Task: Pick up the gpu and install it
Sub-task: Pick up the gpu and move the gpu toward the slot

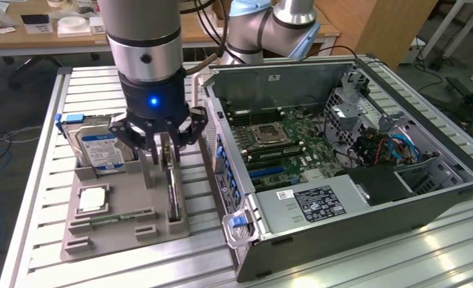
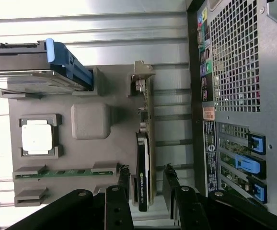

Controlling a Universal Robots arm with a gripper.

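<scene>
The gpu point(image 1: 173, 187) stands on its edge in a slot of the grey holder tray point(image 1: 124, 237), on the side nearest the computer case. In the wrist view the gpu point(image 2: 144, 165) is a thin card with a dark face, and its silver bracket point(image 2: 142, 76) is at the far end. My gripper point(image 1: 169, 153) hangs straight over the card. It is open: its black fingers point(image 2: 124, 176) stand on either side of the card with a small gap on each side. The gripper point(image 2: 146, 176) holds nothing.
The tray also holds a hard drive point(image 1: 100, 147), a processor point(image 1: 92, 200) and a memory stick point(image 1: 112, 220). The open computer case point(image 1: 397, 198) lies close on the exterior view's right, its motherboard point(image 1: 281, 147) exposed. Its rear panel point(image 2: 239, 86) with blue slot latches point(image 2: 246, 165) faces the tray.
</scene>
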